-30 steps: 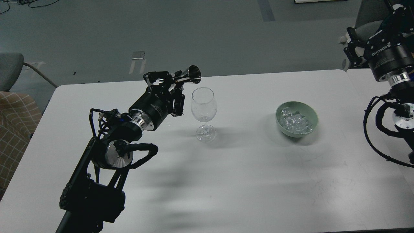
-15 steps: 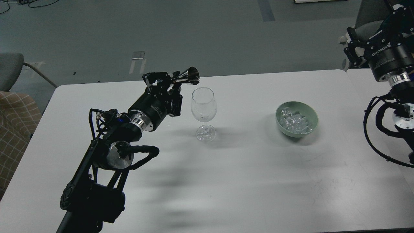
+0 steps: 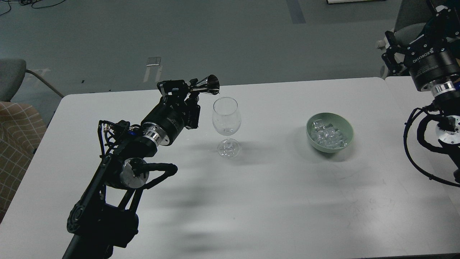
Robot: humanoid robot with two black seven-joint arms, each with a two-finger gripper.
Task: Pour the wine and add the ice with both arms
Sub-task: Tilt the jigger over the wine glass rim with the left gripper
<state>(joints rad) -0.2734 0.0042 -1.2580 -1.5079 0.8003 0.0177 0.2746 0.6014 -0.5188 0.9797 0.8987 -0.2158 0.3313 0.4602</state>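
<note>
**Jigger tipped beside the glass, ice waiting in its bowl**

The landmark is the clear stemmed wine glass (image 3: 225, 126), which stands upright on the white surface (image 3: 273, 201), and every place below is told from it.

Just to its left and a little above its rim, the left gripper (image 3: 190, 90) holds a shiny steel double-cone jigger (image 3: 205, 85). The jigger lies nearly on its side, its wide mouth turned toward the glass and close over the rim. I judge this attitude to be that of pouring: a measure is tipped so that its contents run out over the lip into the bowl beneath. No liquid is clearly seen in the glass or in the air. The black fingers (image 3: 171, 86) are closed on the jigger's narrow waist, pinching it; the glass itself is apart from them, untouched, just to their right.

Well to the right of the glass sits a pale green round bowl (image 3: 345, 126), and in it the ice (image 3: 327, 136), a heap of small clear cubes. The bowl probably stands on that side so the other arm can serve it without crossing the pouring arm.

The right gripper (image 3: 391, 55) hangs far to the right of the glass, beyond the bowl and off the surface's edge, well apart from the ice. Its fingers are spread wide.
</note>
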